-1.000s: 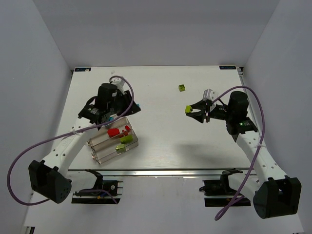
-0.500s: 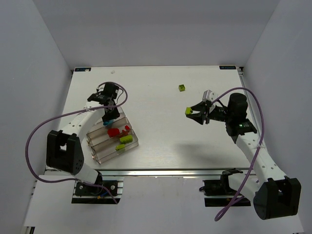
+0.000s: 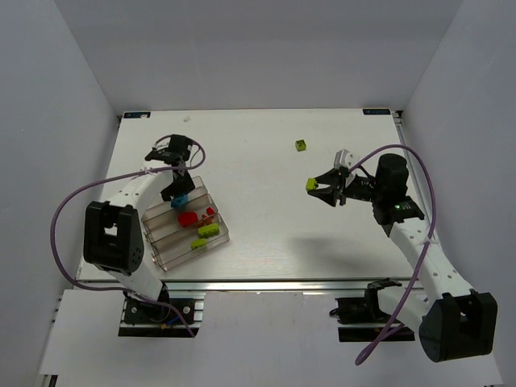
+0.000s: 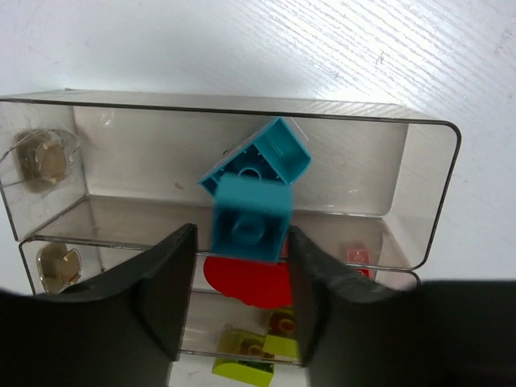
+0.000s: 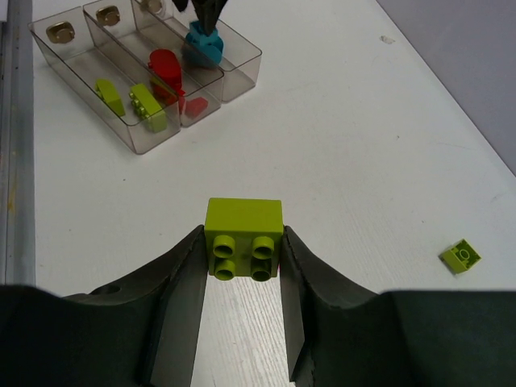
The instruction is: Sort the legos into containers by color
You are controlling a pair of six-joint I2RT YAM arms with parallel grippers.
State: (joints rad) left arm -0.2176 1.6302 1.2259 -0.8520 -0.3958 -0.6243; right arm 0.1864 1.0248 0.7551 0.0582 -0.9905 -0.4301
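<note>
One white table [image 3: 266, 234]; left end effector [image 4: 240, 235] spread, right end effector [image 5: 242, 242] pinching lime lego [image 5: 243, 218].

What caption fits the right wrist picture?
Right claw holds a lime-green brick, with the clear troughs far ahead.

Shows right gripper [image 3: 314, 187] pinching a lime-green brick [image 3: 310, 183] right of centre, left gripper [image 3: 175, 193] at a cyan brick [image 3: 180, 198] over containers [image 3: 164, 255] at left

Robot lab booth: white table [image 3: 266, 234], plain grey walls [image 3: 258, 56] round the table, aluminium rail [image 3: 266, 284] at its near edge.
</note>
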